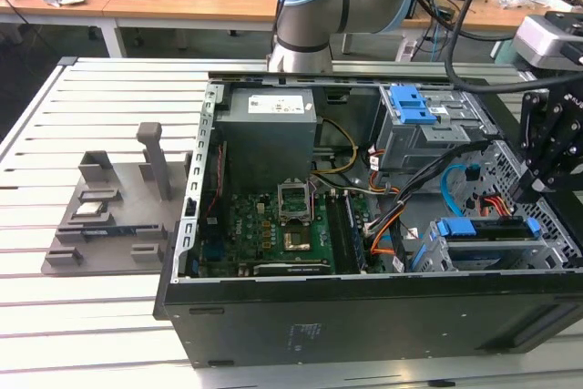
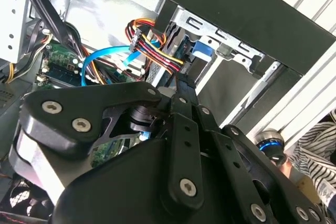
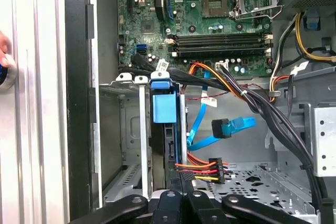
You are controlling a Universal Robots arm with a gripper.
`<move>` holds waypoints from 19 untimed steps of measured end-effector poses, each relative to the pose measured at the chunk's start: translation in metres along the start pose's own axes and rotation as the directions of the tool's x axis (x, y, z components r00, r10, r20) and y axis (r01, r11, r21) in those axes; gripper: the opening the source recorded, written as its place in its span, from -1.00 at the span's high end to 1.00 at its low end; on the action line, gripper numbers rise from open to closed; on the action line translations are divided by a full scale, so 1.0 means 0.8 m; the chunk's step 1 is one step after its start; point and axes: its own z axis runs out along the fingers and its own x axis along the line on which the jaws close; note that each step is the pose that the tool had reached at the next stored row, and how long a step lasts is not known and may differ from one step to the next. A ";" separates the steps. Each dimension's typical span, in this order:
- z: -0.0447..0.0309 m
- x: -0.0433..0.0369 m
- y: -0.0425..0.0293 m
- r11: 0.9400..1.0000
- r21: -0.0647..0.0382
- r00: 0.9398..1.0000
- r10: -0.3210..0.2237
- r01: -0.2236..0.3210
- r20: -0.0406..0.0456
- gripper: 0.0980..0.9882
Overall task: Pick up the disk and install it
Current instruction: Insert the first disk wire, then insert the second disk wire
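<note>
The disk (image 1: pixel 481 228) stands on edge in the drive cage at the front right corner of the open computer case (image 1: pixel 364 316). Its blue carrier bracket (image 3: pixel 163 107) faces the motherboard in the first wrist view. My gripper (image 1: pixel 523 194) hangs just above the disk's end nearest the exterior view's right. The black fingers (image 2: pixel 181 85) are drawn together and shut. They meet at that end of the disk (image 3: pixel 169 153), beside the orange and red power cable (image 3: pixel 202 165). I cannot tell whether the tips touch the disk.
A blue latch on a grey metal cage (image 1: pixel 414 108) sits at the back of the case. A grey fixture (image 1: pixel 109 216) lies on the slatted table at the exterior view's left. A person's striped sleeve (image 2: pixel 315 145) and hand (image 3: pixel 3 59) are beside the case.
</note>
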 end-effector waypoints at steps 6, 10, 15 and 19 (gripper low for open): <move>-0.0258 0.002 0.0011 1.000 0.000 1.000 0.000 0.000 0.000 0.98; -0.0272 0.002 0.0012 1.000 0.000 1.000 0.000 0.000 0.000 0.98; -0.0275 0.002 0.0012 1.000 0.000 1.000 0.000 0.000 0.000 0.98; -0.0279 0.002 0.0017 1.000 0.000 1.000 0.000 0.000 0.000 0.98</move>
